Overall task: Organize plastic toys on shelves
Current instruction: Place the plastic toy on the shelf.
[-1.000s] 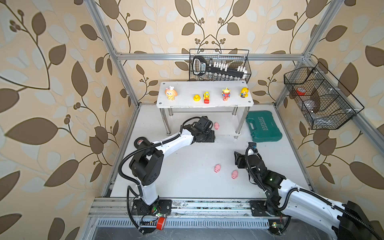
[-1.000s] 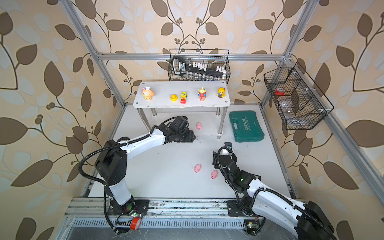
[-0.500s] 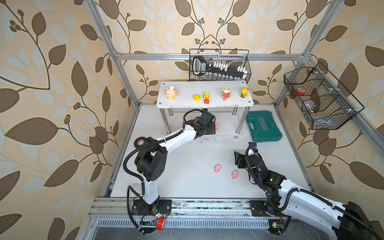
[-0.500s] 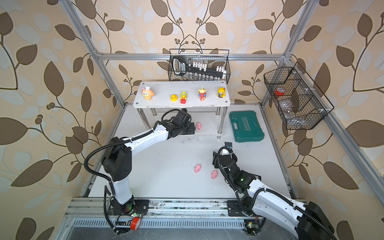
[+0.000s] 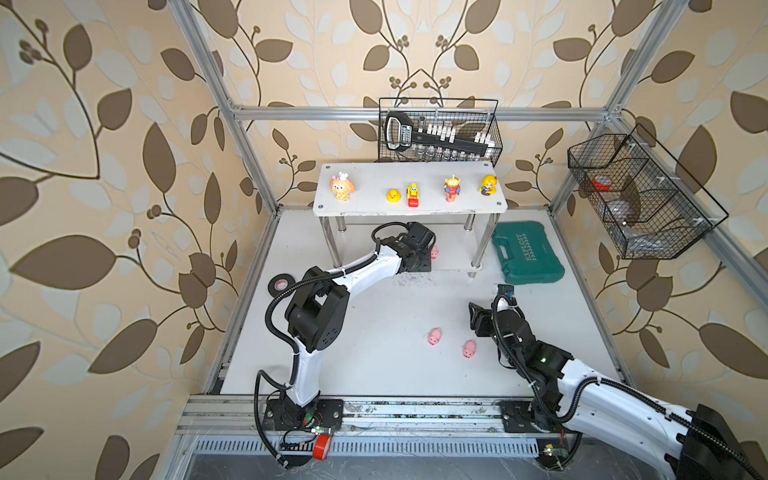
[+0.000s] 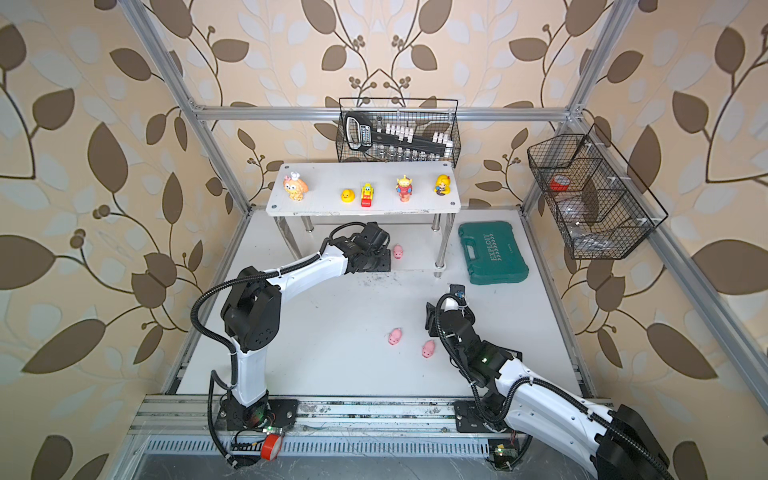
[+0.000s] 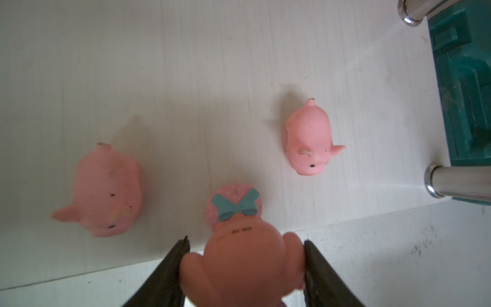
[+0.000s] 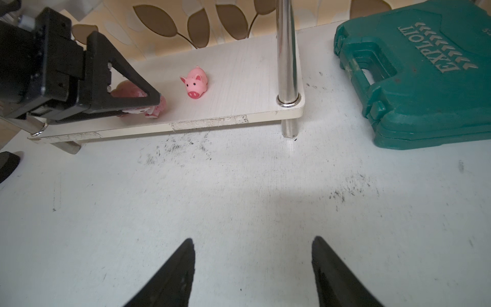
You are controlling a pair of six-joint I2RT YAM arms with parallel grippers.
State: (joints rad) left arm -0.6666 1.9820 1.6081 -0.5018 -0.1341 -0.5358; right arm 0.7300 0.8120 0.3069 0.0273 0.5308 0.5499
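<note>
Reaching low under the top board of the shelves, upper centre of frame: left arm stretched nearly flat, wrist at the lower board. Right arm folded low at lower right, wrist aimed at the shelves. Left end effector clamped on held piglet, teal bow on it, at the lower board's front edge, between two board piglets. Right end effector spread, empty. Two bench piglets loose on the bench, centre.

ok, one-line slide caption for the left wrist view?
Left gripper shut on a pink plastic toy with a teal bow, at the white lower shelf board beside two pink plastic piglets.
</note>
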